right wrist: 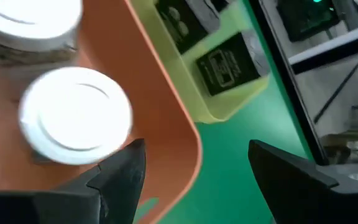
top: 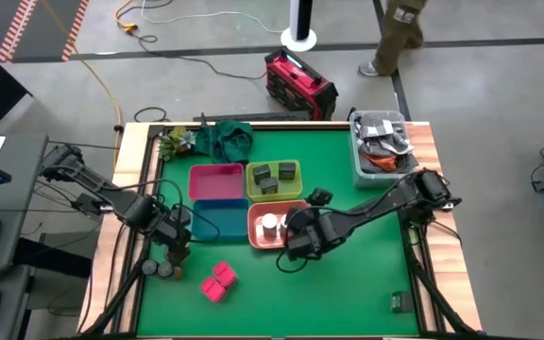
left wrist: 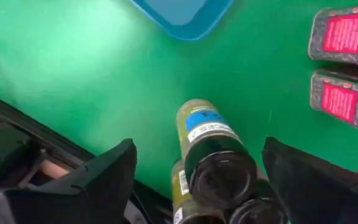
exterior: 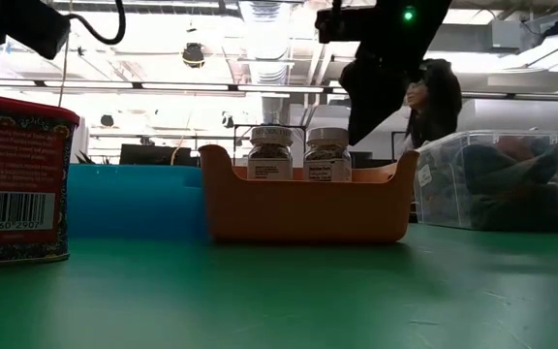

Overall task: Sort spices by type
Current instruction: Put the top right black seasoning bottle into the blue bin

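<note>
Three olive-green round jars with dark lids [left wrist: 219,168] stand close together near the table's left near corner [top: 163,269]. My left gripper [left wrist: 197,149] hangs open above them [top: 178,250], a finger on either side, touching none. Two bright pink square packets [top: 218,280] lie to the jars' right; they also show in the left wrist view [left wrist: 344,34]. Two white-topped round jars [right wrist: 76,118] stand in the orange bin [top: 253,236]. Dark grey square jars [right wrist: 229,62] sit in the yellow-green bin [top: 296,194]. My right gripper [right wrist: 197,155] is open and empty over the orange bin's far right corner.
A pink bin [top: 215,181] and a blue bin [top: 220,219] stand left of the orange one. A clear tub of clutter [top: 381,146] is at the far right, green cloth and plants [top: 220,140] at the far left. A person [exterior: 434,97] stands beyond the table.
</note>
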